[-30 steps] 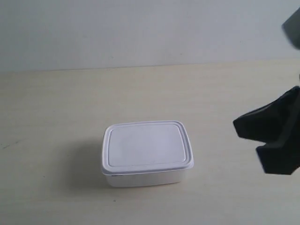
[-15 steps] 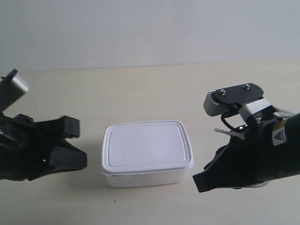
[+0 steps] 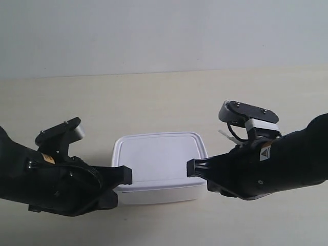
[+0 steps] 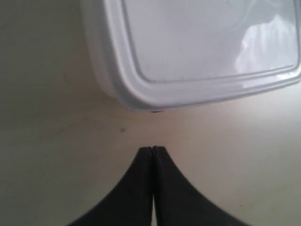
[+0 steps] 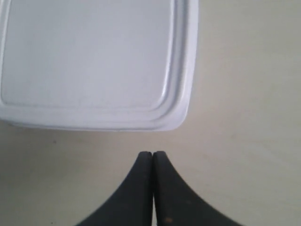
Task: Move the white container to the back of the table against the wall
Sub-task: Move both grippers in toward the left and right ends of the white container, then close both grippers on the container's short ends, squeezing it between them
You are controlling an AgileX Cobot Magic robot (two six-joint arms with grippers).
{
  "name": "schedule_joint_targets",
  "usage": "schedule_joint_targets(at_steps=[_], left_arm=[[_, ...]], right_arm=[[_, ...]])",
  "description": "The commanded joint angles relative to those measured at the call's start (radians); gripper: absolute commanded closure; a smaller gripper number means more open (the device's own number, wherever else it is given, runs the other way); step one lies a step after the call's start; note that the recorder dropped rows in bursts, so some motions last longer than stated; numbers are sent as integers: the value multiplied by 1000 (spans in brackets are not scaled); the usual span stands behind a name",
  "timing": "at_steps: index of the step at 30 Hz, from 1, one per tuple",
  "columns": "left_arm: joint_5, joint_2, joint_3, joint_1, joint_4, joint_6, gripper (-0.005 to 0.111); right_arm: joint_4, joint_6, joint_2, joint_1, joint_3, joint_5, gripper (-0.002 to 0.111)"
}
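The white container point(image 3: 160, 164) sits lid-on in the middle of the pale wood table point(image 3: 154, 97), well short of the grey-white wall point(image 3: 154, 31). The arm at the exterior view's left has its black tip point(image 3: 125, 176) at the box's near left side. The arm at the exterior view's right has its tip point(image 3: 190, 168) at the box's right side. In the left wrist view, my left gripper point(image 4: 153, 148) is shut and empty, a short way from a corner of the container point(image 4: 202, 42). My right gripper point(image 5: 153, 153) is also shut and empty, just off the container's point(image 5: 89, 56) rim.
Bare table stretches behind the container up to the wall. A tiny dark speck point(image 4: 122, 130) marks the surface near the left gripper. Both arms' black bodies fill the front corners of the exterior view.
Both arms have come in from the sides and drawn up to the container's two flanks. A second ago only one arm showed, at the right edge. The container has not moved.
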Motion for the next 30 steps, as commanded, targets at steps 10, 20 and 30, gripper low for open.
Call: schedule_joint_targets(at_steps=[10, 20, 30], left_arm=[[-147, 124, 1, -7, -21, 1, 107], [-172, 132, -1, -7, -21, 1, 107], [-268, 136, -1, -7, -21, 1, 107]], right_arm=[[102, 108, 138, -1, 4, -104, 108], [143, 112, 187, -1, 4, -147, 108], [208, 103, 201, -1, 4, -191, 108]])
